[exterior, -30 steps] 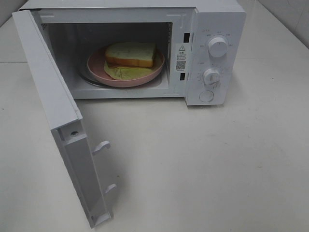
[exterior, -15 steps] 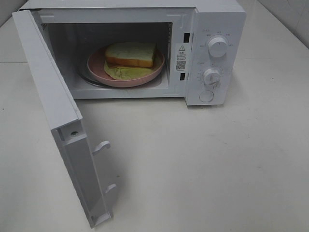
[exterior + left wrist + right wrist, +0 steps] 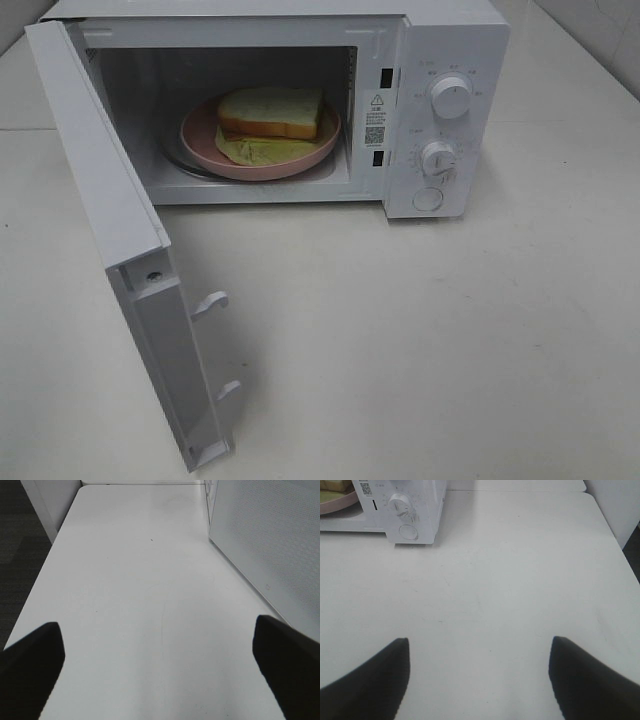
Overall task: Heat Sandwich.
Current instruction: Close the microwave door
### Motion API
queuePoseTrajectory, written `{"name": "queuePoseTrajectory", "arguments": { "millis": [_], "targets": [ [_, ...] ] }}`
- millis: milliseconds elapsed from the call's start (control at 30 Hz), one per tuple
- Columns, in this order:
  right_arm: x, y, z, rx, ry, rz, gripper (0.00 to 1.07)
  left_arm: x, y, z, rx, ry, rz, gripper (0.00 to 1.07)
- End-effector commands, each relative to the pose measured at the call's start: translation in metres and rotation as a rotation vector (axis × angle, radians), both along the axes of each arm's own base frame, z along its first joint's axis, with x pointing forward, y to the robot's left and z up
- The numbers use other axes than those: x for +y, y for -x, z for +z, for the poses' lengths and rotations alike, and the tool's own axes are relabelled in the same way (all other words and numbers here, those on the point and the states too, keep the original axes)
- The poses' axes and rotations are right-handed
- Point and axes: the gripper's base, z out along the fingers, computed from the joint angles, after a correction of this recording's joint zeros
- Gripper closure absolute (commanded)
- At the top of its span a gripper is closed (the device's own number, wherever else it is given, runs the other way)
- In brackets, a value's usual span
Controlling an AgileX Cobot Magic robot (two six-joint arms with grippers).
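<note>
Squarish sandwich (image 3: pixel 270 112) on round plate (image 3: pixel 198 136)

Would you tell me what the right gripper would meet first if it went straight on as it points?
Probably nothing: the open right gripper points along bare table, with the microwave off to one side of that line. Past the table's far edge, depth is unclear.

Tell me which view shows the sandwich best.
The exterior high view: the sandwich sits whole on its pink plate inside the open microwave. The right wrist view catches only a sliver; the left wrist view shows none.
</note>
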Motion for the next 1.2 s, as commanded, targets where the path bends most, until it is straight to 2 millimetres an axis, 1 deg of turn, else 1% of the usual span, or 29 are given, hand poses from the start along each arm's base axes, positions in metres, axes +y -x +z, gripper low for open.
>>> {"name": "queuePoseTrajectory", "arguments": {
  "millis": [33, 533, 600, 633, 667, 767, 800, 833, 933, 967, 1000, 1100, 1133, 1167, 1200],
  "targets": [
    [0.000, 0.004, 0.000, -0.037, -0.003, -0.005, 0.34, -0.001, 0.004, 0.000, -0.038, 0.004, -0.002, 0.09],
    [0.000, 0.004, 0.000, -0.037, -0.003, -0.005, 0.34, 0.000, 0.003, 0.001, -0.040, 0.003, 0.005, 0.09],
    [0.000, 0.004, 0.000, -0.037, -0.003, -0.005, 0.34, 0.000, 0.003, 0.004, -0.050, -0.001, 0.010, 0.11],
    [0.000, 0.004, 0.000, -0.037, -0.003, -0.005, 0.34, 0.001, 0.000, 0.008, -0.056, 0.014, 0.016, 0.14],
    [0.000, 0.004, 0.000, -0.037, -0.003, -0.005, 0.34, 0.001, 0.000, 0.008, -0.056, 0.014, 0.016, 0.14],
    [0.000, 0.004, 0.000, -0.037, -0.003, -0.005, 0.34, 0.001, -0.006, 0.013, -0.052, 0.012, 0.017, 0.20],
    [0.000, 0.004, 0.000, -0.037, -0.003, -0.005, 0.34, 0.002, -0.014, 0.014, -0.035, 0.011, 0.018, 0.25],
    [0.000, 0.004, 0.000, -0.037, -0.003, -0.005, 0.34, 0.002, -0.014, 0.014, -0.035, 0.011, 0.018, 0.25],
    [0.000, 0.004, 0.000, -0.037, -0.003, -0.005, 0.34, 0.002, -0.026, 0.018, -0.034, 0.009, 0.018, 0.36],
    [0.000, 0.004, 0.000, -0.037, -0.003, -0.005, 0.34, 0.003, -0.034, 0.021, -0.037, 0.013, 0.016, 0.45],
    [0.000, 0.004, 0.000, -0.037, -0.003, -0.005, 0.34, 0.003, -0.034, 0.021, -0.037, 0.013, 0.016, 0.45],
    [0.000, 0.004, 0.000, -0.037, -0.003, -0.005, 0.34, 0.003, -0.047, 0.022, -0.024, 0.021, 0.013, 0.60],
    [0.000, 0.004, 0.000, -0.037, -0.003, -0.005, 0.34, 0.003, -0.056, 0.022, -0.017, 0.022, 0.013, 0.70],
    [0.000, 0.004, 0.000, -0.037, -0.003, -0.005, 0.34, 0.003, -0.056, 0.022, -0.017, 0.022, 0.013, 0.70],
    [0.000, 0.004, 0.000, -0.037, -0.003, -0.005, 0.34, 0.004, -0.061, 0.021, -0.010, 0.022, 0.013, 0.76]
  ]
}}
